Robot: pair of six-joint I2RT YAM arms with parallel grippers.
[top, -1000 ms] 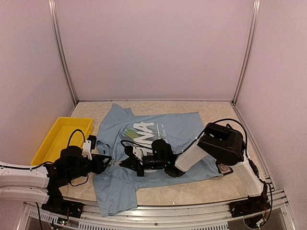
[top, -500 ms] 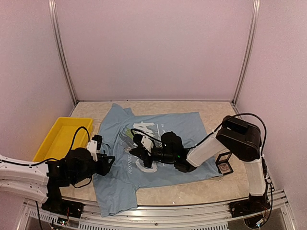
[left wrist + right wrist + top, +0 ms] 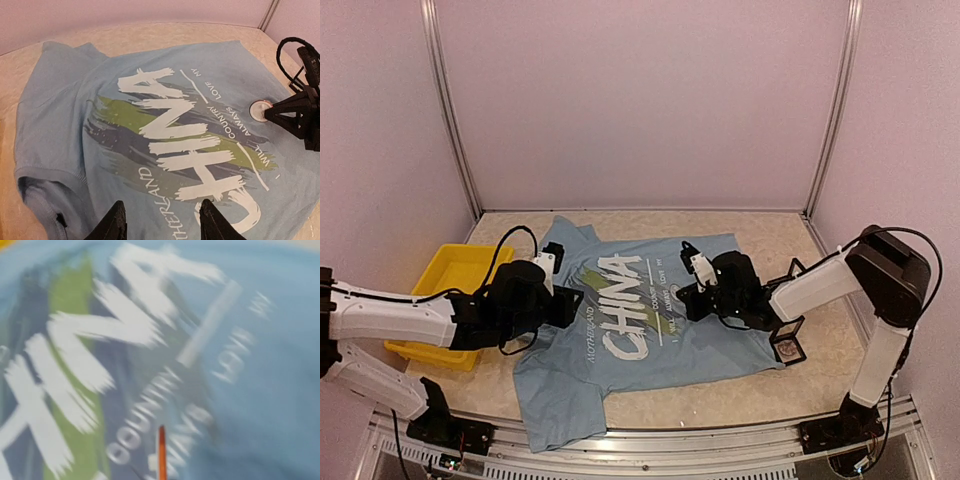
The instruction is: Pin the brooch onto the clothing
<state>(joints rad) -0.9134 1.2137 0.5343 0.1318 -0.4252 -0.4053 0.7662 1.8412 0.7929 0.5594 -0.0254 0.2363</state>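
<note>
Shirt: T-shirt [image 3: 60, 115] spread flat, print up, so the chest is open for pinning.
Brooch: brooch [image 3: 259, 110] low over the cloth beside the small lettering; contact unclear.
Right gripper [image 3: 270, 112]: pinched on the brooch's edge, apparently presenting it.
Left gripper [image 3: 161, 212]: part open, holding nothing, probably placed to steady the cloth.

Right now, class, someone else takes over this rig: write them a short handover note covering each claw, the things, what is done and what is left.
Left claw: open, empty, over the shirt.
Right claw: shut on the brooch, at the shirt beside the small lettering; whether it touches is unclear.
Done: shirt laid out, print up; brooch in the claw.
Left: pin the brooch on; nothing shows it fastened yet.
</note>
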